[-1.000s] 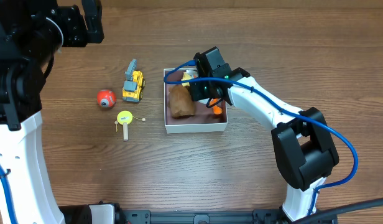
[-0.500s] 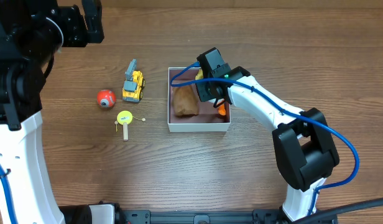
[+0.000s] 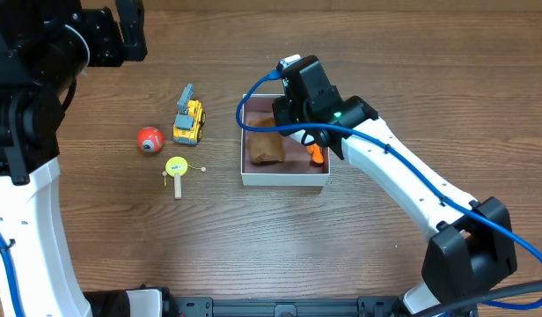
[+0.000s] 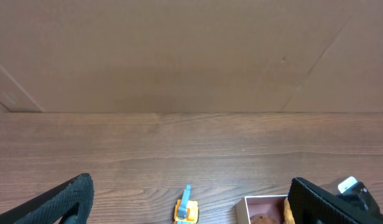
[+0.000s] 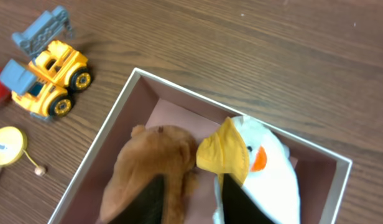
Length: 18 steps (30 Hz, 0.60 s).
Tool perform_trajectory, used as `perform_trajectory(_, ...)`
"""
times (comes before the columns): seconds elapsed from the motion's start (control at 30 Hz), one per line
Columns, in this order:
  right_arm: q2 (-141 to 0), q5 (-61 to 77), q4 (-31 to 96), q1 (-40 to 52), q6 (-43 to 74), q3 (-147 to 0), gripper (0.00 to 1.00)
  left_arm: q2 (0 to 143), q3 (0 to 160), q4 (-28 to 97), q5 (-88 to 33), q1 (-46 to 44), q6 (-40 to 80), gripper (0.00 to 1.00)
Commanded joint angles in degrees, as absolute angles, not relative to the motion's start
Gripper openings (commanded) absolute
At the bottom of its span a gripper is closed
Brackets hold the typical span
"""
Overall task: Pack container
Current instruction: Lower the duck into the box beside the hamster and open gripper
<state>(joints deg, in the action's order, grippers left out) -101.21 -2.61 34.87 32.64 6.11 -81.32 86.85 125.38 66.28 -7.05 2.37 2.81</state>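
Note:
The container (image 3: 285,180), a shallow white-walled box with a pink inside, sits mid-table. In it lie a brown plush toy (image 3: 265,148) and, beside it, a white plush bird (image 5: 266,177) with a yellow beak and an orange cheek patch. My right gripper (image 3: 295,113) hovers over the box. In the right wrist view its fingers (image 5: 148,202) stand a little apart, one over the brown plush (image 5: 145,168) and one by the bird, holding nothing. My left gripper (image 3: 121,35) is raised at the far left, wide open and empty.
Left of the box on the wooden table lie a yellow toy truck (image 3: 188,121), a red ball (image 3: 149,138) and a small yellow round toy on a stick (image 3: 176,167). An orange bit (image 3: 316,155) shows in the box's right side.
The right gripper's jaws have parted and it has lifted toward the box's far side. The container has slid a little to the right. The left arm has not moved.

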Motion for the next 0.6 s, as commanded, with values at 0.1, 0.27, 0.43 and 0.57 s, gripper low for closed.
perform_trajectory(0.1, -102.76, -4.21, 31.05, 29.28, 12.78, -81.49, 0.08, 86.89, 125.73, 66.24, -6.90, 2.61, 1.69, 1.00)
perform_trajectory(0.27, -106.50, -2.66, 28.23, 27.16, 15.29, -81.49, 0.07, 86.89, 125.73, 66.24, -6.90, 2.61, 1.69, 1.00)
perform_trajectory(0.43, -108.79, -1.04, 27.94, 26.87, 15.27, -81.49, 0.06, 86.89, 125.73, 66.24, -6.90, 2.61, 1.69, 1.00)
perform_trajectory(0.57, -110.26, 5.13, 28.82, 27.27, 15.27, -81.49, 0.04, 86.89, 125.73, 66.24, -6.90, 2.61, 1.69, 1.00)
